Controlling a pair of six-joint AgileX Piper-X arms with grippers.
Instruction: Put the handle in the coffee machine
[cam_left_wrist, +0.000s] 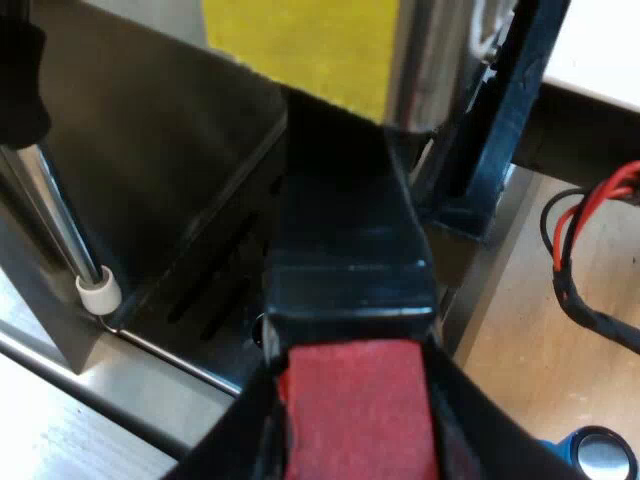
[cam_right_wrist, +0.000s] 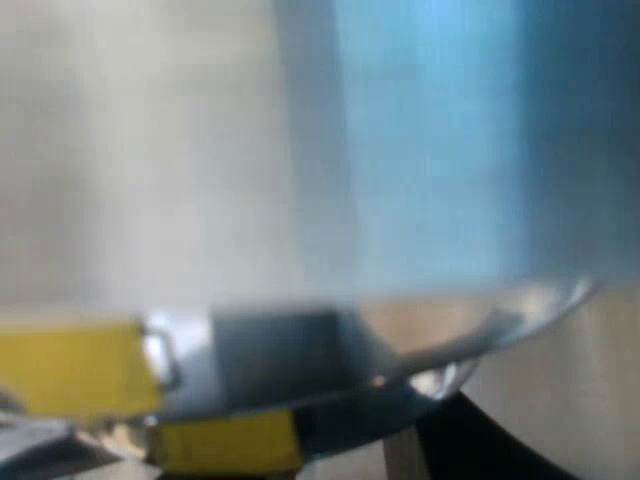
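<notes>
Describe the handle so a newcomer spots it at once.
Start at the dark coffee machine. The handle runs out from its front, gripped by the left claw. It is broad and black with a red end, unlike the thin metal steam pipe nearby.

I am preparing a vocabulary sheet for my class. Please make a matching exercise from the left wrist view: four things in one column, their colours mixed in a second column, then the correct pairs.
Things:
1. end of the handle
2. tip of the metal rod
3. patch over the handle's far end
4. round object on the table

Colours:
A. yellow
B. blue
C. red
D. white

Pairs: 1-C; 2-D; 3-A; 4-B
</notes>
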